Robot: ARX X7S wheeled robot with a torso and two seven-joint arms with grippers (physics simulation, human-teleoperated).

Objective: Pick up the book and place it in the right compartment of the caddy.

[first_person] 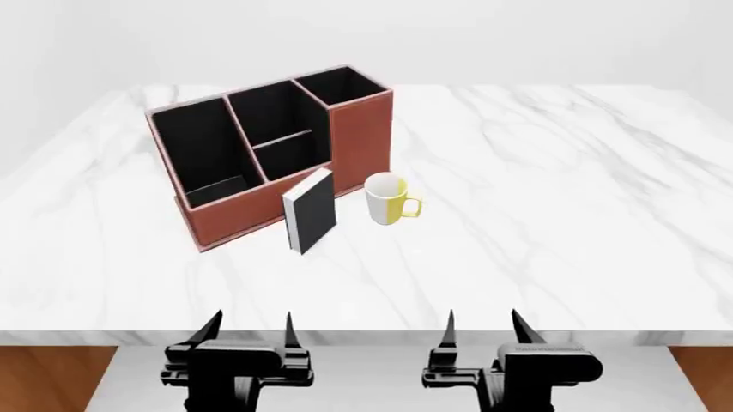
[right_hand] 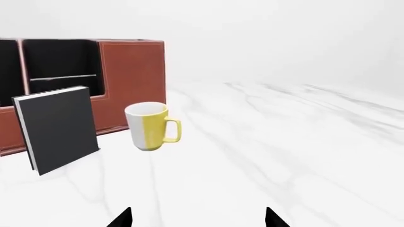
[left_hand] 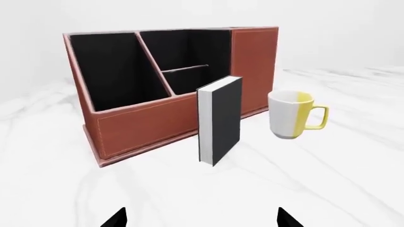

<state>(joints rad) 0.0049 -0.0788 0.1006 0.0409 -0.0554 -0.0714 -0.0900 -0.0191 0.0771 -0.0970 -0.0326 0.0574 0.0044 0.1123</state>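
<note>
On the tabletop [first_person: 550, 197], the book [first_person: 309, 211] stands upright just before the caddy [first_person: 246, 210] — ungrasped. Both hands [first_person: 247, 330] [first_person: 481, 326] hover near, fingers apart; next move: reach and grip the book.

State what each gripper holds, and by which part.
Nothing: left gripper and right gripper are open, short of the upright dark grey hardcover book.

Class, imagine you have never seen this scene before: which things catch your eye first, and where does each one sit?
The reddish-brown caddy with its black compartments stands out on the white marble table, toward the robot's left. In front of it a dark book stands upright, with a white-and-yellow mug just to its right, near the caddy's tallest end section. Both the left gripper and right gripper wait open at the table's near edge, holding nothing.
</note>
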